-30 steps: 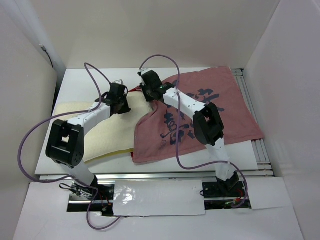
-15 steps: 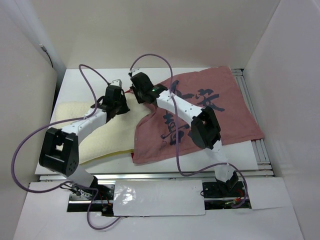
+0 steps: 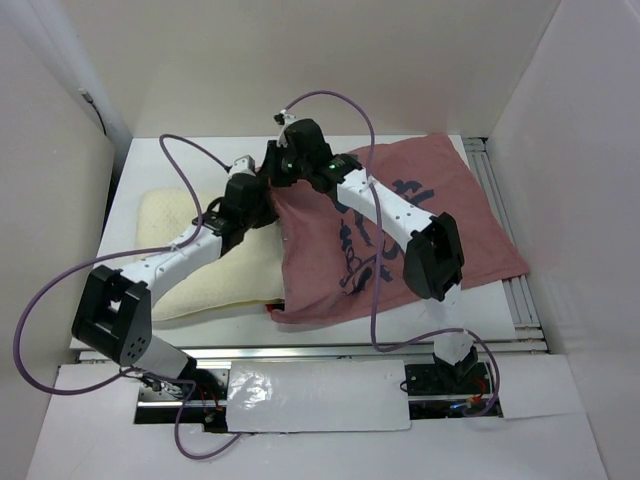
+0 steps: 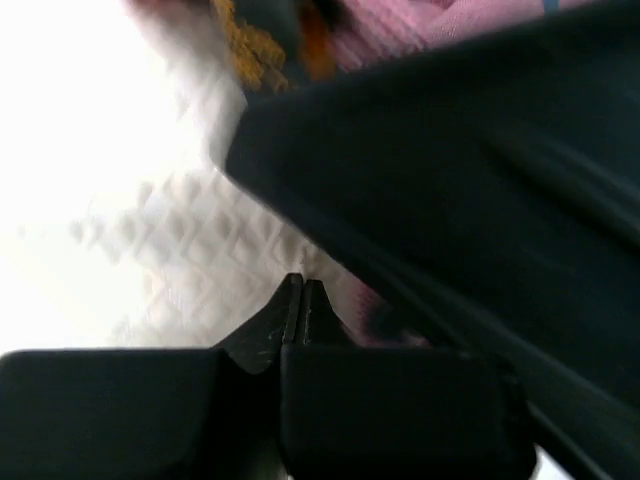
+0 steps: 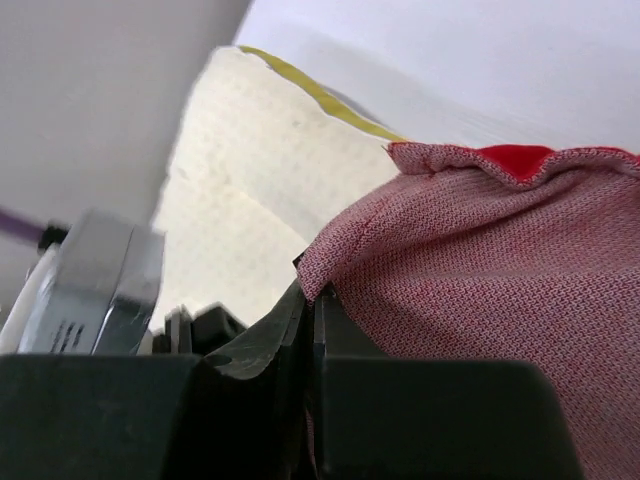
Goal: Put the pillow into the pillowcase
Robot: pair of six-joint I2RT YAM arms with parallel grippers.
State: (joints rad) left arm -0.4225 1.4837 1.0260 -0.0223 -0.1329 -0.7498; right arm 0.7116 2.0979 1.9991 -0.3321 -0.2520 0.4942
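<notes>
The cream pillow (image 3: 175, 255) lies at the left of the table. Its yellow edging shows in the right wrist view (image 5: 300, 85). The dull pink pillowcase (image 3: 420, 220) with dark calligraphy marks lies at the right, its left edge drawn over the pillow's right end. My right gripper (image 3: 283, 172) is shut on the pillowcase hem (image 5: 345, 260), with the red inside showing (image 5: 510, 158). My left gripper (image 3: 250, 192) sits close beside it over the pillow. Its fingers (image 4: 302, 300) are pressed together against white quilted pillow fabric (image 4: 190, 230). I cannot tell if they pinch any cloth.
White walls enclose the table on three sides. A slotted rail (image 3: 525, 295) runs along the right edge. Purple cables (image 3: 330, 100) loop above both arms. The right arm shows as a dark blur (image 4: 480, 180) close across the left wrist view.
Both grippers moved toward the back, and the right one pulled the pillowcase's left edge up and leftward over the pillow's right end. The left arm stretched further out.
</notes>
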